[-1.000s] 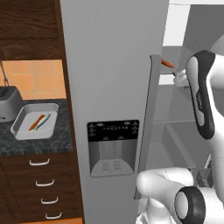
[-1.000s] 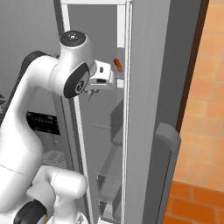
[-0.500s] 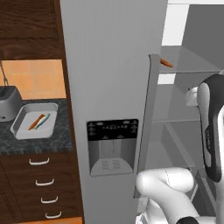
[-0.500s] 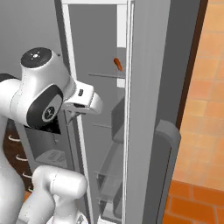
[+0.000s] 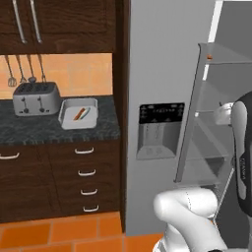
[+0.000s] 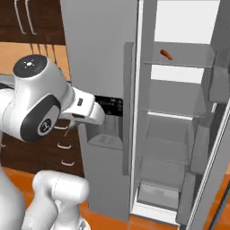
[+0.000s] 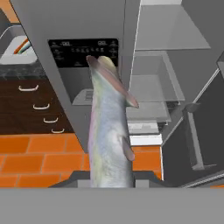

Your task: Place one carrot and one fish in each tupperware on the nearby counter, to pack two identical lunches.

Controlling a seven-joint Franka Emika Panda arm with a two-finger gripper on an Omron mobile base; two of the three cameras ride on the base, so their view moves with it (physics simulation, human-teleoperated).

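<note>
One open fridge [image 6: 179, 134] dominates both base views: its grey left door, with a dark dispenser panel [image 5: 161, 112], is shut, and the right compartment stands open, showing several pale shelves. A single carrot [image 6: 166, 54] lies on the top shelf, near that shelf's front edge; in the left base view it appears as a small orange speck at the same height.

The counter [image 5: 54, 129], black-grey speckled stone over dark brown drawers with curved silver handles, sits left of the fridge. On it a silver toaster [image 5: 36, 98] stands against the orange back wall, and just beside it, to the right, rests one rectangular tupperware [image 5: 78, 113]. That tub holds an orange carrot piece and a pale fish lying side by side. The same tub corner shows at the upper left of the hand view.

The white arm is folded in front of the fridge, with the hand near the dispenser door.

The gripper [image 7: 111, 175] has its jaws clamped on a fish [image 7: 109, 131], a long silvery-grey body with small fins, which rises out from between the finger tips and points toward the dispenser panel, clear of the counter and the fridge shelves.
</note>
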